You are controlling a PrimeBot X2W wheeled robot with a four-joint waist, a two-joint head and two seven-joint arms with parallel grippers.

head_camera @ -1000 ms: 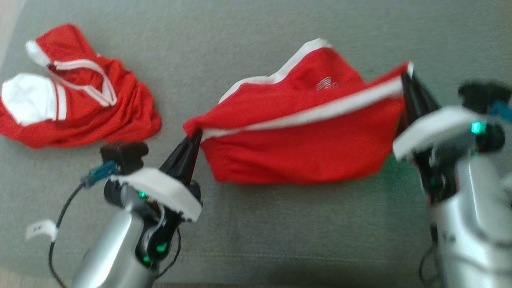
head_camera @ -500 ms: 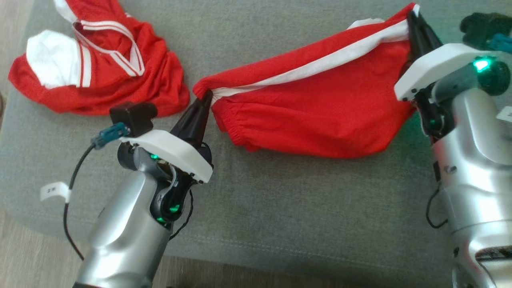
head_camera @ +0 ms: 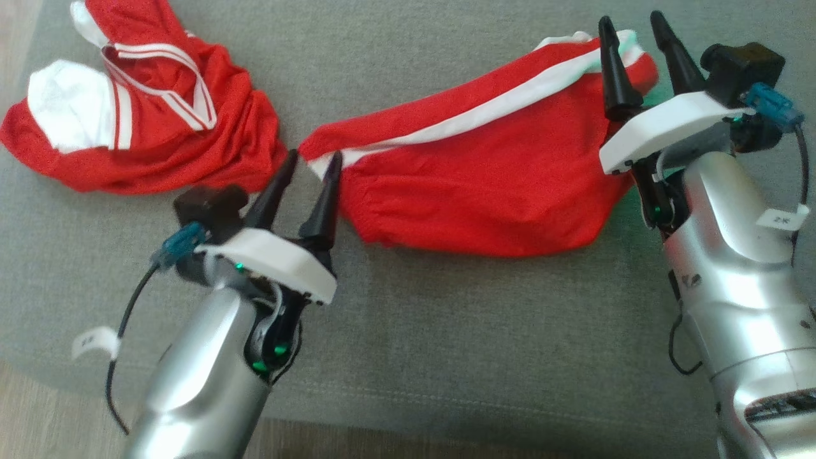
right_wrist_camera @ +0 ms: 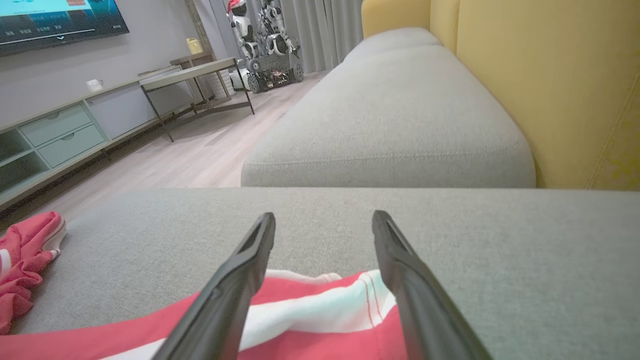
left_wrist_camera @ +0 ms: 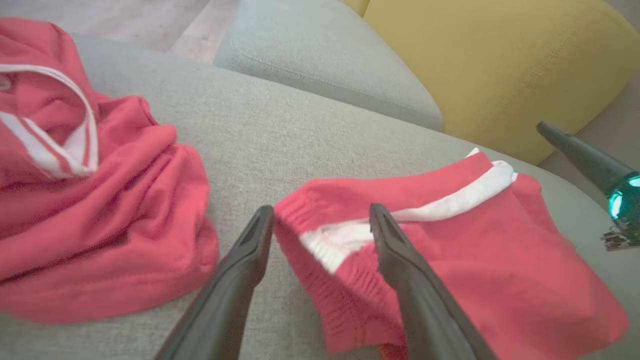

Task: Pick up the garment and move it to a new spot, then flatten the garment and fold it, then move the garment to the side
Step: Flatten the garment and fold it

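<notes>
The garment [head_camera: 478, 172], red shorts with a white side stripe, lies stretched out on the grey sofa cushion [head_camera: 446, 331]. My left gripper [head_camera: 315, 156] stands open at its left end, the waistband corner lying between the fingers in the left wrist view, garment [left_wrist_camera: 450, 260], gripper [left_wrist_camera: 321, 210]. At the garment's right end my right gripper [head_camera: 631, 20] is open too, fingers spread above the white-striped corner. In the right wrist view that corner of the garment [right_wrist_camera: 320, 310] lies under the open gripper [right_wrist_camera: 324, 216]. Nothing is gripped.
A second red garment [head_camera: 146, 127] with white trim lies crumpled at the cushion's far left, close to my left gripper. The yellow sofa back [left_wrist_camera: 500, 65] and another grey cushion [right_wrist_camera: 390, 115] lie beyond. The cushion's front edge [head_camera: 446, 414] runs below my arms, above wooden floor.
Both grippers were shut on the garment's two ends and have opened, letting it go. The garment now rests on the cushion. The head camera has also shifted.
</notes>
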